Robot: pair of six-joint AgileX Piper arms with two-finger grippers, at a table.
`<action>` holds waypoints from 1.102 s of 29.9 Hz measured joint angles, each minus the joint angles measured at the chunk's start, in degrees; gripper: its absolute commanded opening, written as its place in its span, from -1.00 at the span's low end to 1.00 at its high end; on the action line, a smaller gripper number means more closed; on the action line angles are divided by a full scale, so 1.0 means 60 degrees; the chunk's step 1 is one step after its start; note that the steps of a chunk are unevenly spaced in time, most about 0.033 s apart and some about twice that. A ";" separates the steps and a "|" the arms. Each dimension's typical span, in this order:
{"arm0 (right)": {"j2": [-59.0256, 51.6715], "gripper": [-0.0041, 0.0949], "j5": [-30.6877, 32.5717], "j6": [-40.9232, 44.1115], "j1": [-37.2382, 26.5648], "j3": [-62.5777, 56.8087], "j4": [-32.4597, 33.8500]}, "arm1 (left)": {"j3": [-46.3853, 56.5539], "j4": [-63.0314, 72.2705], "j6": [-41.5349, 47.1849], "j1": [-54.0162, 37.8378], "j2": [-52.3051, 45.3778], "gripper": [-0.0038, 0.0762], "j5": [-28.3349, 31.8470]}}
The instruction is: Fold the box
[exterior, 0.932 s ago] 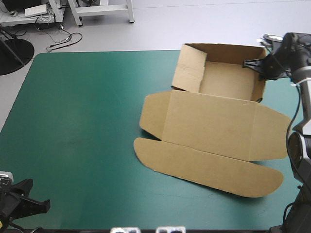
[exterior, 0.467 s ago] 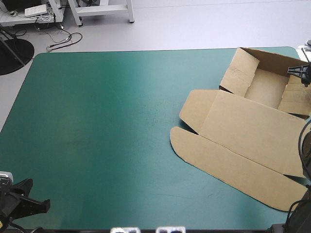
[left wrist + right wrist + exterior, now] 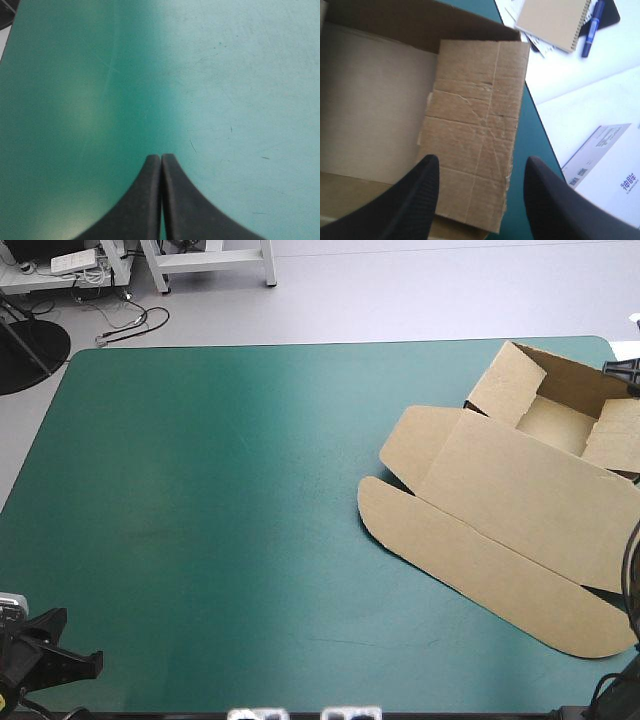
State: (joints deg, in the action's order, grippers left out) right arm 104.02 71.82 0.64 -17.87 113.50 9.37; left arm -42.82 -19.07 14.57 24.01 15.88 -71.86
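**Tray partly raised, lid not yet folded**

Your right pincer [image 3: 481, 160] is released. Its black fingers [image 3: 415, 200] stand apart above the side flap [image 3: 475, 130] of the brown box [image 3: 500, 470] and hold nothing. As far as you can judge, that flap leans in over the tray floor rather than sitting tucked against a wall.

Your left pincer [image 3: 161, 157] is clenched on nothing. It hangs over bare teal-green desk [image 3: 220, 520] at the lower left of the frame, well apart from the box.

The box lies at the right of the frame. At the upper right, the tray has its far wall and left wall [image 3: 505, 388] raised. The lid [image 3: 540, 510] and its long rounded flap [image 3: 490, 570] lie flat toward the lower right.

Reckon the walls mostly done. What is left for you is to seat that side flap and fold the lid's flaps.
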 measured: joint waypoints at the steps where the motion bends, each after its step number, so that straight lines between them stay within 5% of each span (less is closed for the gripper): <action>1: -0.0398 -0.06 0.0000 0.0000 0.0000 0.0000 -0.0225 | 0.0007 0.0000 -0.0031 0.0000 0.0000 -0.93 0.0000; 8: -0.2760 -0.95 0.0033 -0.0534 0.0000 -0.0271 -0.2259 | 0.0735 0.0110 -0.0065 0.0000 -0.0068 -0.93 0.0245; 16: -0.6362 -0.95 0.0061 -0.1577 0.0000 -0.4079 -0.3800 | 0.1993 0.0910 -0.0183 0.0000 -0.0707 -0.93 0.1074; 26: -1.0410 -0.95 -0.0856 -0.2127 0.0785 -1.0189 -0.3764 | 0.2533 0.0969 -0.0956 0.0000 -0.0963 -0.93 0.1361; 33: -1.2489 -0.95 -0.1506 -0.2157 0.0943 -1.2773 -0.3618 | 0.2586 0.1159 -0.1767 0.0000 -0.0963 -0.93 0.1450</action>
State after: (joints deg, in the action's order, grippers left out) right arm 29.09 62.79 -12.29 -12.21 36.86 -12.34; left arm -27.31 -12.12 3.97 24.01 10.10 -63.16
